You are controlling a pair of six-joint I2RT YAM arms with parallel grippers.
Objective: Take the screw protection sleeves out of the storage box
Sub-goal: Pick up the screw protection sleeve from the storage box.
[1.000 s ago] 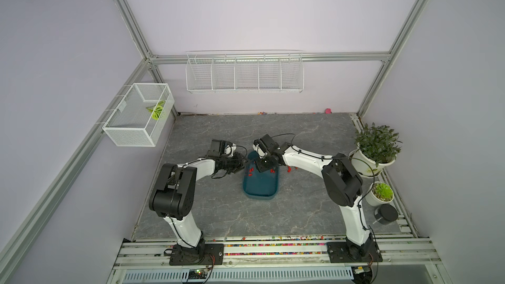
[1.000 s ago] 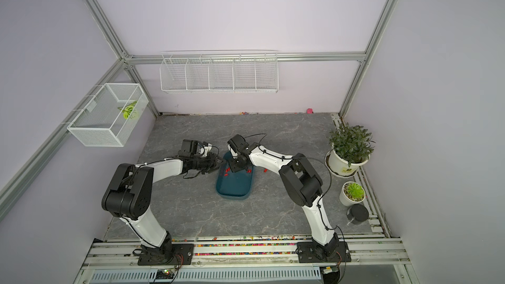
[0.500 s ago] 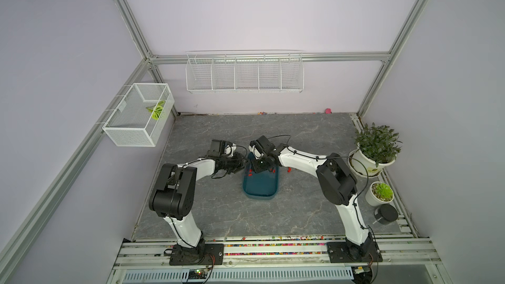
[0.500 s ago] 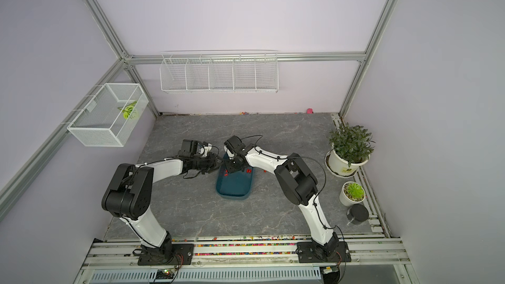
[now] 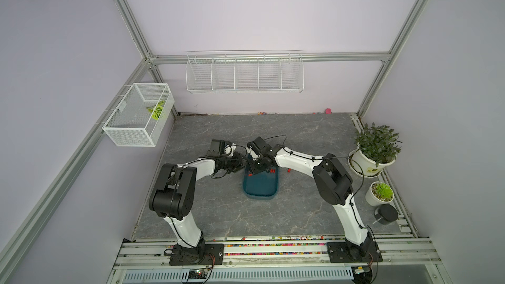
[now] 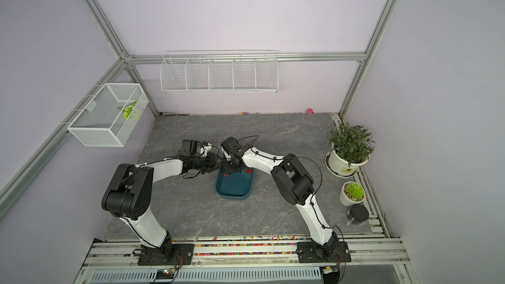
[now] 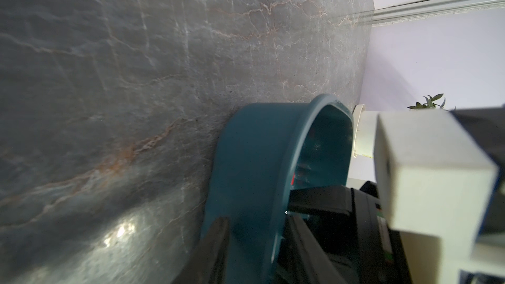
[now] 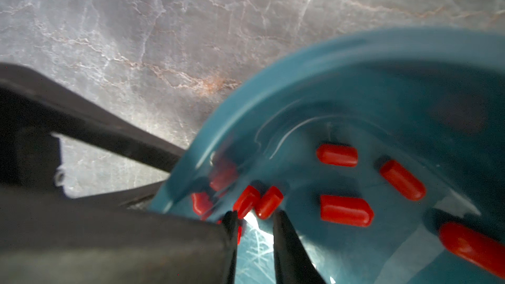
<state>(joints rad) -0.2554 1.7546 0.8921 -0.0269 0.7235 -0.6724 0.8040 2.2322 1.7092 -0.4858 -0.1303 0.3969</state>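
Note:
The dark teal storage box (image 5: 259,188) (image 6: 233,188) lies mid-table. My left gripper (image 5: 242,164) (image 7: 255,218) is shut on its far left wall (image 7: 254,146), one finger outside and one inside. My right gripper (image 5: 256,170) (image 8: 254,215) reaches down into the box's far end, jaws slightly open with only the box floor showing between the tips. Several red screw protection sleeves (image 8: 337,155) lie loose on the box floor. Two of them (image 8: 246,200) rest just ahead of the fingertips. One sleeve (image 5: 288,170) lies on the table right of the box.
Two potted plants (image 5: 374,148) (image 5: 382,193) and a black round object (image 5: 386,213) stand along the right edge. White wire baskets hang on the left wall (image 5: 138,118) and back wall (image 5: 244,73). A pink blob (image 5: 328,110) lies at the back, and coloured beads (image 5: 273,237) line the front rail.
My right gripper has shifted a little left over the box's far end, closer to the left gripper. The left arm and the box have stayed put.

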